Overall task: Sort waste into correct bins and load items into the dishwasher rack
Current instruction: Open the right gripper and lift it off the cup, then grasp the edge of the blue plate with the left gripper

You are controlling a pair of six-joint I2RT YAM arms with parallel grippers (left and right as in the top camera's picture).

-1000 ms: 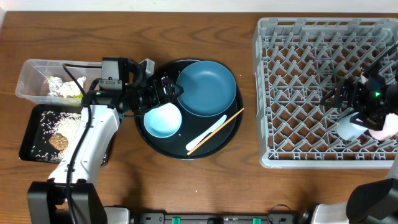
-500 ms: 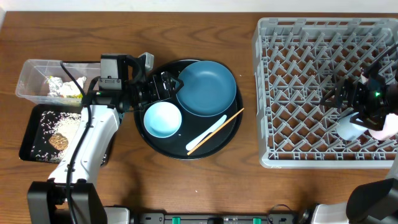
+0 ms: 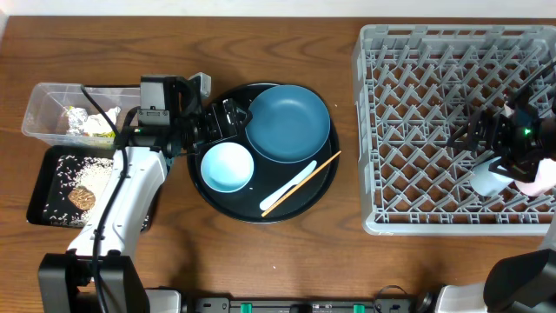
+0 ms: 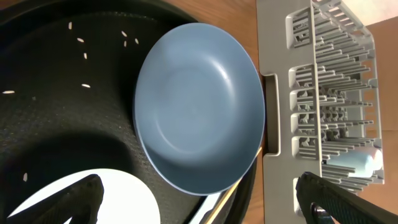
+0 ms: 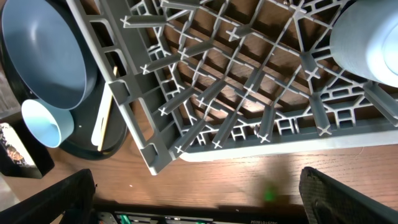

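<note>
Evidently left end effector (image 3: 231, 117) and right end effector (image 3: 470, 135) gape empty.

The blue plate (image 4: 198, 106) lies on the black tray (image 4: 56, 124) just ahead of the left gripper (image 4: 205, 202), whose fingers are wide apart. The grey rack (image 4: 323, 93) stands farther off.

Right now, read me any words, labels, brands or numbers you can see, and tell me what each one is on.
No text can be read in any view.
The snack wrapper in the clear tub may carry print, but it is too small to read.
The dishwasher rack and the blue plate show no lettering.
</note>
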